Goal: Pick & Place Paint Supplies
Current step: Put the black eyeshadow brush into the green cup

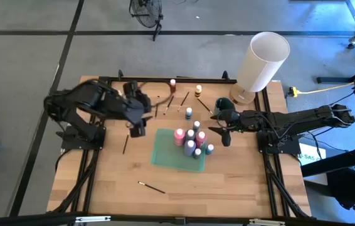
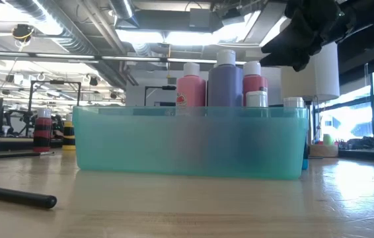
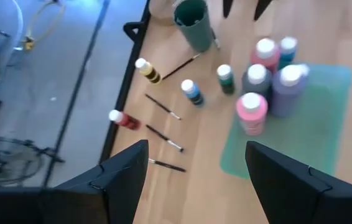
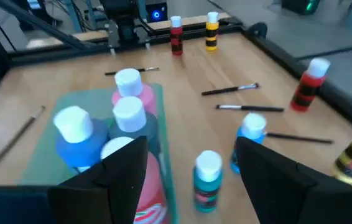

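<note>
We see the paint bottles standing straight up with their white caps on top: a bunch of them, like the pink bottle (image 1: 179, 135) and the purple bottle (image 1: 190, 147), sit in the teal tray (image 1: 164, 150) in the middle of the table (image 1: 115, 188). More bottles stand on the wood behind the tray: a red one (image 1: 172, 83), a yellow one (image 1: 198, 90) and a blue one (image 1: 189, 113). The thin brushes lie flat; one brush (image 1: 152, 186) lies alone near the front edge. The right pincer (image 1: 226, 138) hangs just beside the tray, pointing mostly sideways, its fingers spread and holding nothing. The left pincer (image 1: 137, 129) hangs left of the tray, spread wide too.
</note>
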### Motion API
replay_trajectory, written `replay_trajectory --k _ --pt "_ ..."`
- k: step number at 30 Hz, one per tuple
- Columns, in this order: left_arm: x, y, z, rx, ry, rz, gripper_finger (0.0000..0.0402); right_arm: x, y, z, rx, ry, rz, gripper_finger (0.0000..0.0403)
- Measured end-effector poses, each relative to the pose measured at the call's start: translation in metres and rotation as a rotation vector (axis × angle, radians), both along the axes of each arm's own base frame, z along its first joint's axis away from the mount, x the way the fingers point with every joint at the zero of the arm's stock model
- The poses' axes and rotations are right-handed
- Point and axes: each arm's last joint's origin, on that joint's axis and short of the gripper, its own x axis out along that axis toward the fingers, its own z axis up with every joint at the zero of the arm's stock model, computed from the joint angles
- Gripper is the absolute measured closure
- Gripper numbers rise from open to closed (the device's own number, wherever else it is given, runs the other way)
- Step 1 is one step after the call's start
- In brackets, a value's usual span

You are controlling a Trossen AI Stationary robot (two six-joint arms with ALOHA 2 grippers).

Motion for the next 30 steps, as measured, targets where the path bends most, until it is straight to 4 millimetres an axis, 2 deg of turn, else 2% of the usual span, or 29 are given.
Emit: replay_trajectory --k 4,7,10,14,18,20,22,26,30 --pt "-0.023 0.004 0.013 -0.014 -0.038 -0.056 0.0137 0.000 -0.003 0.001 -0.146 0.015 -0.008 0.0162" --pt "-0.043 0.012 0.024 0.048 -0.067 -0.073 0.0137 0.001 -0.010 0.010 -0.331 0.039 -0.131 0.0172" --pt "-0.057 0.027 0.031 0.101 -0.096 -0.006 0.0137 0.001 -0.017 0.024 -0.485 0.059 -0.269 0.0183" --pt "-0.073 0.041 0.038 0.088 -0.166 0.126 0.0137 -0.001 -0.023 0.024 -0.505 0.087 -0.372 0.0194" --pt "-0.084 0.044 0.042 0.038 -0.194 0.118 0.0137 -0.001 -0.024 0.030 -0.537 0.114 -0.376 0.0196" --pt "-0.090 0.044 0.043 -0.030 -0.236 0.150 0.0137 -0.005 -0.023 0.049 -0.556 0.162 -0.389 0.0196" --pt "-0.096 0.044 0.045 -0.119 -0.285 0.186 0.0137 -0.011 -0.022 0.078 -0.514 0.202 -0.388 0.0196" --pt "-0.107 0.044 0.048 -0.229 -0.352 0.243 0.0137 -0.035 -0.020 0.145 -0.319 0.213 -0.316 0.0196" --pt "-0.109 0.045 0.049 -0.227 -0.377 0.283 0.0137 -0.068 -0.016 0.198 -0.147 0.164 -0.157 0.0196"
